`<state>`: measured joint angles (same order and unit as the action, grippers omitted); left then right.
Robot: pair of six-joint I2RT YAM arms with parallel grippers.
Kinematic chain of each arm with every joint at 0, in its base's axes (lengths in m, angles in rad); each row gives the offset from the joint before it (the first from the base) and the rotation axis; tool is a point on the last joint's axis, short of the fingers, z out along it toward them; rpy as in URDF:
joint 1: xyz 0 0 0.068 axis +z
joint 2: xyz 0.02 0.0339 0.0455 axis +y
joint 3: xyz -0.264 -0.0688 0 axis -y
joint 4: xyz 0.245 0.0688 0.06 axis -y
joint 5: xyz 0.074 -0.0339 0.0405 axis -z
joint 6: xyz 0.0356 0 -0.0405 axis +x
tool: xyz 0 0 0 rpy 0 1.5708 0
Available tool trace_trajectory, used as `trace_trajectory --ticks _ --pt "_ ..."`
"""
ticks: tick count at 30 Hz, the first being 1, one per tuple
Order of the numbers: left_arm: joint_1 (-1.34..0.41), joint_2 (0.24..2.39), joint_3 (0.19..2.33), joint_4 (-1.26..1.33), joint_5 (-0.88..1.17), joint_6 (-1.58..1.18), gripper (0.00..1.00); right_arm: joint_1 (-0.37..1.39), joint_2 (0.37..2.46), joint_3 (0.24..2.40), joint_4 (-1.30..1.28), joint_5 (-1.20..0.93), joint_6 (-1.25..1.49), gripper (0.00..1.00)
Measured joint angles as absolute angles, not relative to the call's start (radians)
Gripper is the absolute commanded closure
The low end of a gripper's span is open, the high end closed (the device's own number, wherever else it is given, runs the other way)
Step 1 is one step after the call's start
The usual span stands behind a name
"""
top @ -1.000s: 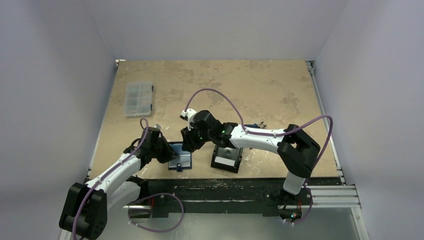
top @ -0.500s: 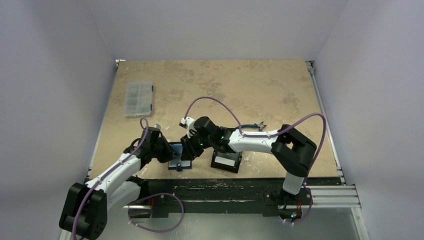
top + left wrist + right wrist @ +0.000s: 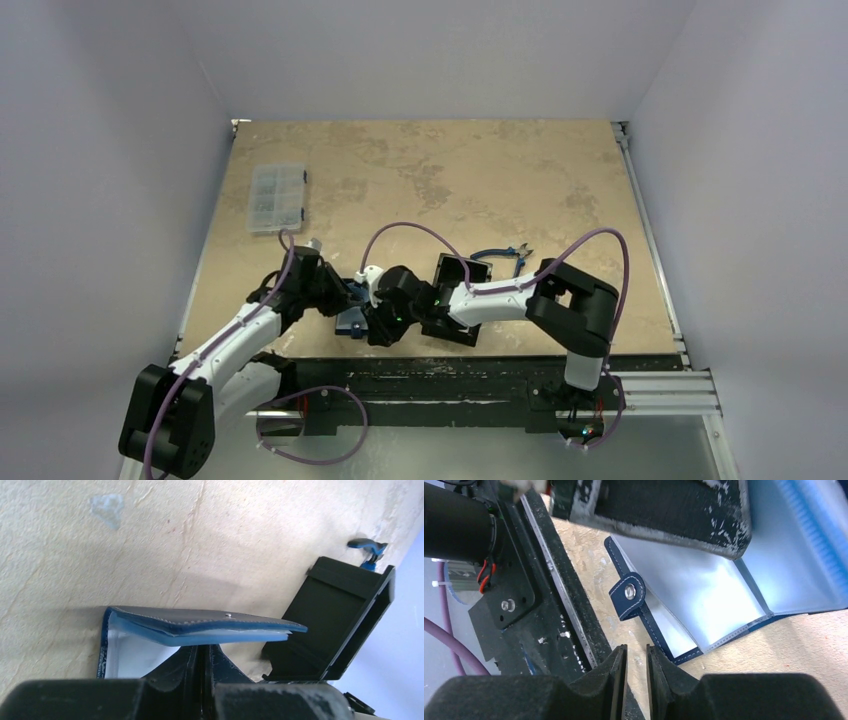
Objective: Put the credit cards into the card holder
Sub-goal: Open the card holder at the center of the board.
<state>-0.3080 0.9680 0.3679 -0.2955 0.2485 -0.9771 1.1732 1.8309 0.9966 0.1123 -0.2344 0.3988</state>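
The card holder point(image 3: 350, 322) lies open near the table's front edge, navy outside and pale shiny blue inside point(image 3: 704, 595), its snap tab point(image 3: 628, 594) pointing toward the edge. One flap point(image 3: 200, 620) is raised off the table. My left gripper point(image 3: 202, 650) is shut, its tips pinching that flap's inner edge; from above the left gripper point(image 3: 340, 298) is at the holder's left side. My right gripper point(image 3: 636, 652) hovers over bare table just in front of the holder, jaws narrowly apart with nothing between them; from above it point(image 3: 378, 325) is at the holder's right. The credit cards are out of view.
A black box-shaped tray point(image 3: 462, 272) stands right of the holder under my right forearm, also in the left wrist view point(image 3: 340, 610). Blue-handled pliers point(image 3: 505, 254) lie behind it. A clear compartment box point(image 3: 276, 197) sits far left. The table's dark front rail point(image 3: 559, 605) is close by.
My right gripper has swung down from behind the card holder to its front right corner, and its jaws have narrowed. The left gripper has held its place.
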Motion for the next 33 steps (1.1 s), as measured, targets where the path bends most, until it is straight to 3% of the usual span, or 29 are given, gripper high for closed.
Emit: trace_trajectory --ticks 5,8,12,17,22,33 --pt "-0.308 1.03 0.389 -0.247 0.25 -0.986 1.0 1.169 1.831 0.963 0.155 -0.222 0.404 0.71" --pt "-0.308 1.06 0.391 -0.236 0.247 -0.985 1.0 1.169 1.826 0.958 0.155 -0.215 0.411 0.66" --pt "-0.308 1.069 0.392 -0.232 0.23 -0.984 1.0 1.158 1.766 0.941 0.144 -0.197 0.432 0.52" --pt "-0.308 1.076 0.401 -0.225 0.22 -0.98 1.0 1.103 1.698 0.96 0.147 -0.173 0.453 0.48" --pt "-0.308 1.076 0.402 -0.223 0.217 -0.976 1.0 1.06 1.703 1.013 0.128 -0.15 0.477 0.37" --pt "-0.308 1.078 0.402 -0.222 0.216 -0.976 1.0 0.987 1.765 1.129 0.085 -0.182 0.574 0.3"
